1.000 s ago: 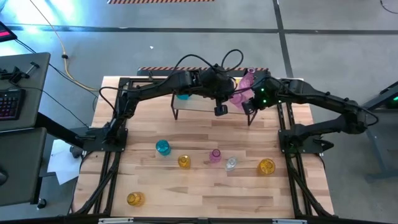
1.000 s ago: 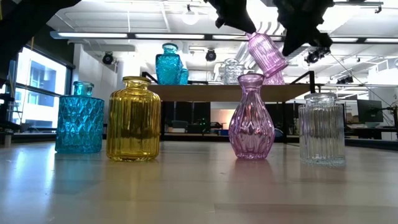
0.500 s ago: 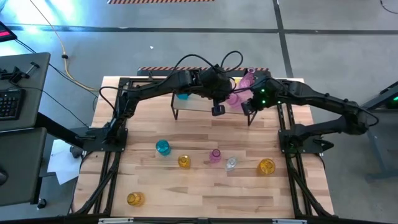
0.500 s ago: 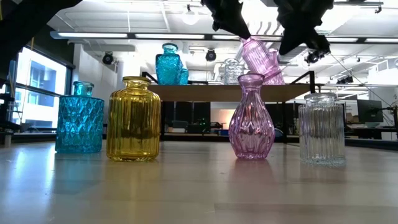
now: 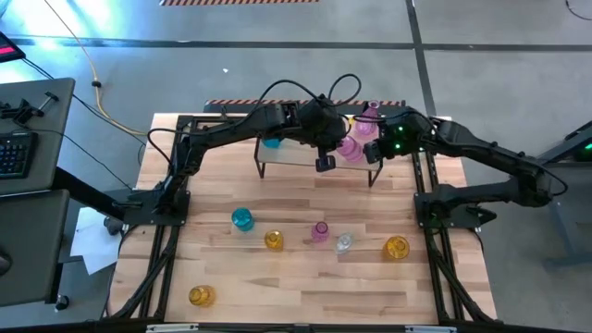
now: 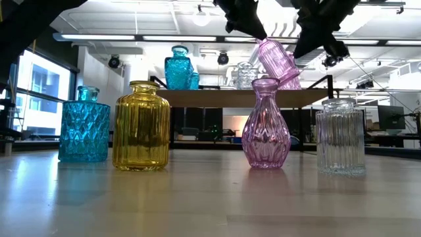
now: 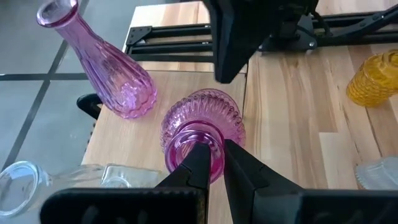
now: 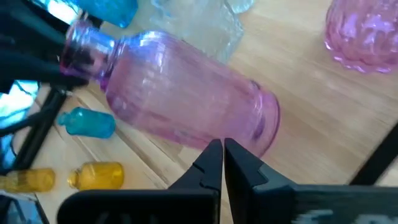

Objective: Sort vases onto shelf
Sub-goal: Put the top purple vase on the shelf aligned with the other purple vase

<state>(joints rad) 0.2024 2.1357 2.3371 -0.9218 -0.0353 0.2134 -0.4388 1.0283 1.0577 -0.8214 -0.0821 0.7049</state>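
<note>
**Vases: one pink bottle tilted in my left hand at the shelf**

Vases stand in two groups. In the high view, the shelf [image 5: 294, 153] sits at the upper middle of the frame, and both my arms meet over its right end. My left hand [image 7: 212, 163] is pinched narrow around the neck of a pink ribbed vase [image 7: 200, 127], which hangs tilted over the shelf board. In the low view that same vase shows at the upper middle, leaning above the shelf top. My right hand [image 8: 222, 157] is closed, fingers together with nothing between them, just beside the base of the tilted vase.

A slender pink long-necked vase [image 7: 102, 62] stands on the shelf near it, with clear glass vases [image 7: 81, 177] at the lower left of the left wrist frame. A teal vase [image 6: 178, 68] stands at the shelf's left end in the low view.

On the desk [image 5: 305, 301], in the lower half of the high view, a teal vase [image 5: 241, 219], an amber one [image 5: 274, 240], a pink one [image 5: 320, 231], a clear one [image 5: 344, 243] and a yellow one [image 5: 396, 247] stand in a loose row, with another yellow vase [image 5: 201, 296] apart at lower left.
</note>
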